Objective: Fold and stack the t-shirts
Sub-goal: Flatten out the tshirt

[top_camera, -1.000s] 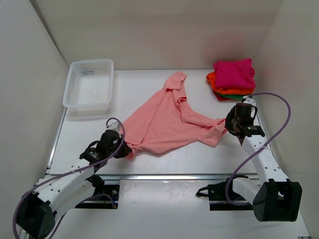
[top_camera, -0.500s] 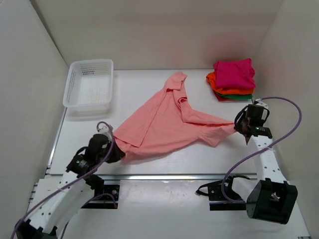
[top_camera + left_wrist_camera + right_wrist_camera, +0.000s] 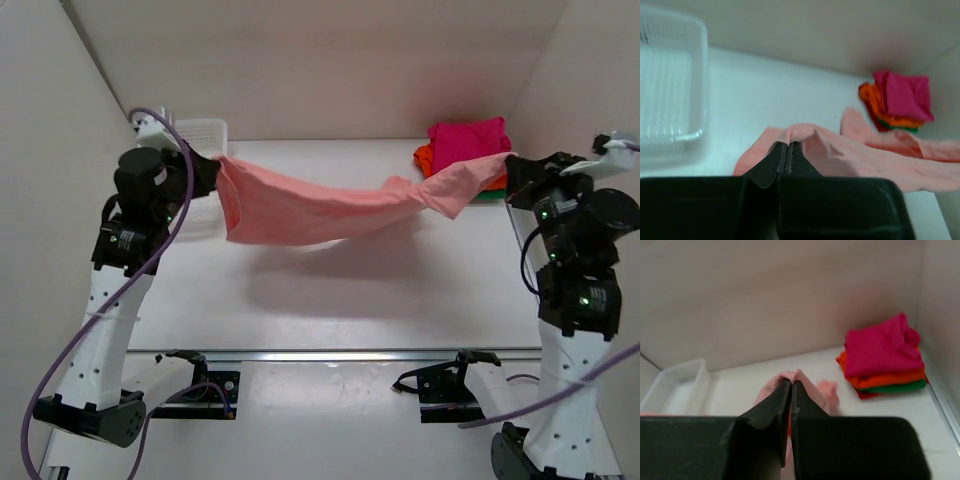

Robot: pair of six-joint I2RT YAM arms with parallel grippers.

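Note:
A salmon-pink t-shirt (image 3: 320, 205) hangs in the air, stretched between both arms above the table. My left gripper (image 3: 213, 165) is shut on its left end, and the cloth (image 3: 850, 152) bunches over the closed tips (image 3: 788, 145). My right gripper (image 3: 508, 168) is shut on the right end, pink cloth (image 3: 817, 390) showing past its tips (image 3: 791, 382). A stack of folded t-shirts (image 3: 468, 150), magenta on top of orange, green and red, sits at the back right; it also shows as a stack (image 3: 897, 102) in the left wrist view and a stack (image 3: 885, 355) in the right.
A white mesh basket (image 3: 195, 130) stands at the back left, partly hidden behind my left arm, and is the basket (image 3: 667, 90) in the left wrist view and the basket (image 3: 675, 387) in the right. White walls enclose the table (image 3: 330, 290) on three sides.
Both arms have risen and spread apart, lifting the pink t-shirt off the table and stretching it in the air. Both grippers stay shut on it.

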